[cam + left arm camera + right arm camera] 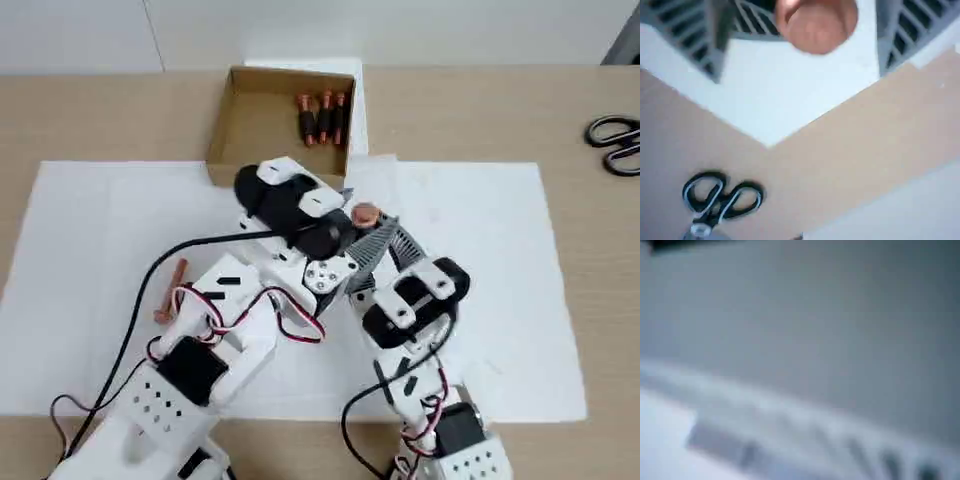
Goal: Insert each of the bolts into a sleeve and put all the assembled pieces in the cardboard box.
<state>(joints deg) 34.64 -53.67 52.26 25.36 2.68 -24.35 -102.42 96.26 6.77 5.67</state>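
Observation:
A copper-coloured bolt (364,213) is held up over the white paper sheet just in front of the cardboard box (232,120). My left gripper (352,218) is open around the bolt. In the left wrist view the bolt head (815,22) sits between the grey ribbed fingers (707,35). My right gripper (388,238) is close beside the bolt on the near side; its wrist view is a grey blur. Three assembled pieces (322,115) lie in the box. Another bolt (171,291) lies loose on the paper at the left.
The white paper sheet (500,300) covers the middle of the wooden table. Black-handled scissors (615,143) lie at the far right edge, also seen as scissors (722,198) on bare wood. The two arms crowd the paper's centre.

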